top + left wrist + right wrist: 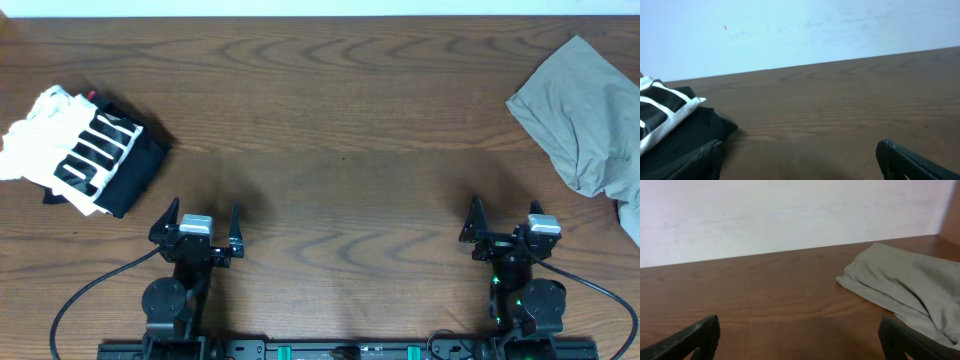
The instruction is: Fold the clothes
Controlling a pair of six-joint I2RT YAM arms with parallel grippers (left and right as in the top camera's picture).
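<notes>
A folded pile of black and white clothes [85, 150] lies at the table's left side; it also shows at the left of the left wrist view [675, 130]. A crumpled grey-green garment [590, 120] lies unfolded at the far right, and shows in the right wrist view [905, 287]. My left gripper [197, 222] is open and empty near the front edge, right of the pile. My right gripper [506, 222] is open and empty near the front edge, left of and nearer than the grey-green garment.
The wooden table [330, 150] stretches between the two garments. A pale wall [800, 30] stands behind the far edge. Cables run from both grippers at the front.
</notes>
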